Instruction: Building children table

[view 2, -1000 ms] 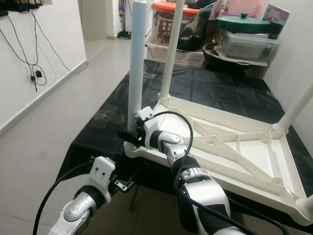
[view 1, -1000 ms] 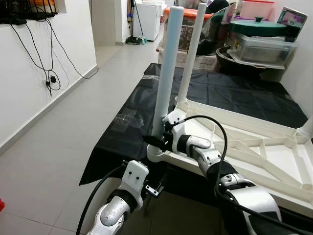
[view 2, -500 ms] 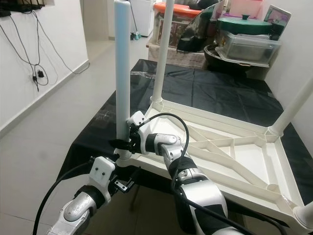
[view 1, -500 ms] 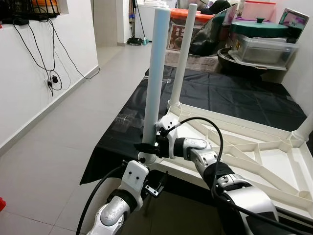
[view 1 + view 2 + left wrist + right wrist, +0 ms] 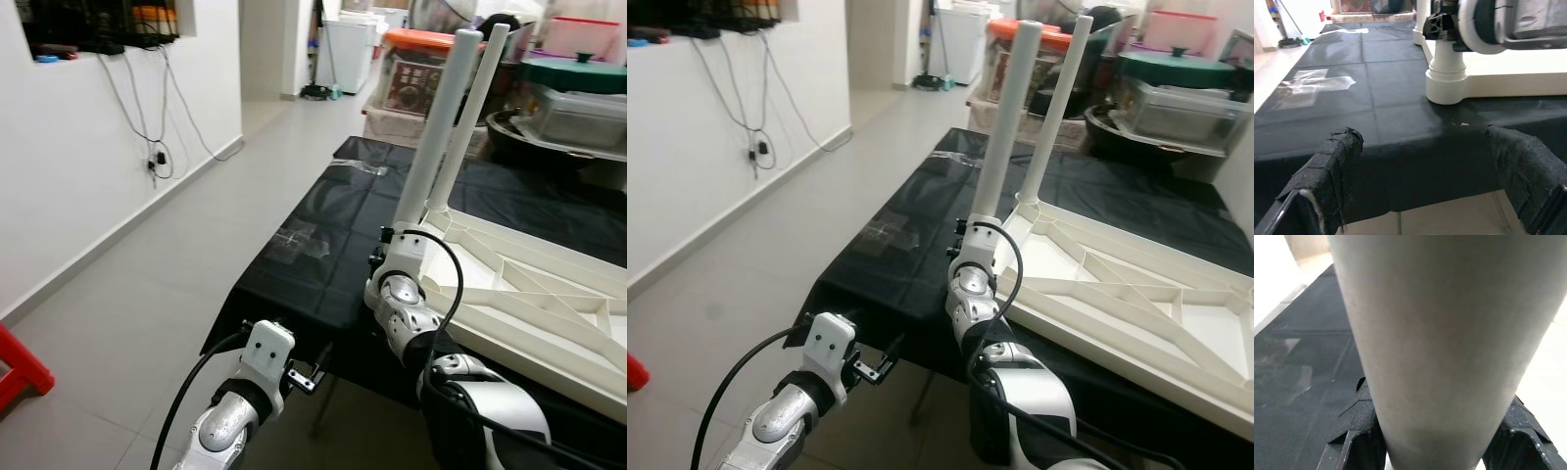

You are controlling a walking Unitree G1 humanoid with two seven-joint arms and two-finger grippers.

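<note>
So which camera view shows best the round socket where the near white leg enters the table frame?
The left wrist view: the socket sits whole on the black cloth, with the leg's ribbed base entering it. In the eye views the right gripper and wrist cover it. The right wrist view shows the leg close up between the fingers.

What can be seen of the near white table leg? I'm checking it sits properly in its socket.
The near white table leg is a smooth round tube that looks like plastic, capped flat on top. It rises from the corner socket of the upturned white tabletop, leaning a little to the right. The right gripper grips it low down, a taped finger on each side. How deep it sits in the socket cannot be seen.
</note>
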